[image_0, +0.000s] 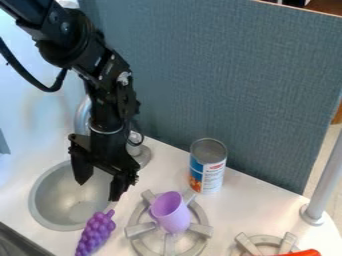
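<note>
Clearly, we see the hand (100, 186) open, its two fingers spread well apart and pointing down, and we find nothing between them. The black arm (103, 90) comes in from eleven o'clock and bends so that the hand hangs over the sink basin (35, 205), whose middle lies toward eight o'clock from the fingertips.

The nearest thing we have is a bunch of purple grapes (97, 232), lying on the white desk (250, 207) at about six o'clock from the hand, just outside the basin's rim on its five o'clock side. Its long axis runs from one o'clock, where the stem end is, to seven o'clock, where the bunch meets the lower edge of the view. The stem end sits close to the right-hand fingertip as we look; but the two do not touch, though we cannot tell how high the fingertip is above the desk.

At four o'clock from the hand we see a purple cup (173, 215), tilted on a burner (139, 229), its mouth turned up toward eleven o'clock. Farther off, just above three o'clock, a labelled can (208, 167) stands upright near the gray-blue panel (214, 70). Well away toward four o'clock, a red-orange thing (304, 253) lies at a second burner (249, 245).
</note>
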